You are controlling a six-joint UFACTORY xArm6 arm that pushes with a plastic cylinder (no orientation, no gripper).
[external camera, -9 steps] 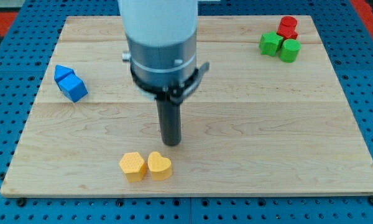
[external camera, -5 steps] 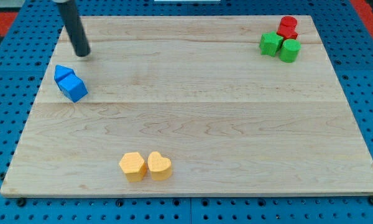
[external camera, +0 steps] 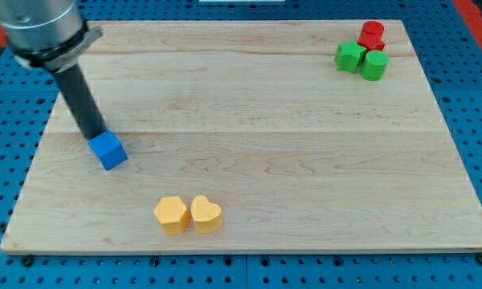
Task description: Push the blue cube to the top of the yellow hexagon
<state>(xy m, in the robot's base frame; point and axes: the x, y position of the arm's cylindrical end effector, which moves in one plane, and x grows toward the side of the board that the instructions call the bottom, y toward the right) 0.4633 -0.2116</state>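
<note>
The blue cube (external camera: 108, 150) lies on the wooden board (external camera: 305, 160) at the view's left, above and left of the yellow pair. My tip (external camera: 91, 134) stands right at the cube's upper left corner, touching it or nearly so. The yellow hexagon (external camera: 171, 214) lies near the view's bottom edge of the board, with a yellow heart (external camera: 206, 213) touching its right side. The second blue block seen earlier does not show; the rod may hide it.
A red block (external camera: 372, 35), a green block (external camera: 350, 56) and a green cylinder-like block (external camera: 375, 65) cluster at the board's top right corner. The arm's grey body (external camera: 36, 28) fills the view's top left corner.
The rod swung from the board's middle to the top left, then moved level to the blue cube's upper left corner. The blue cube has slid down and right, toward the yellow hexagon.
</note>
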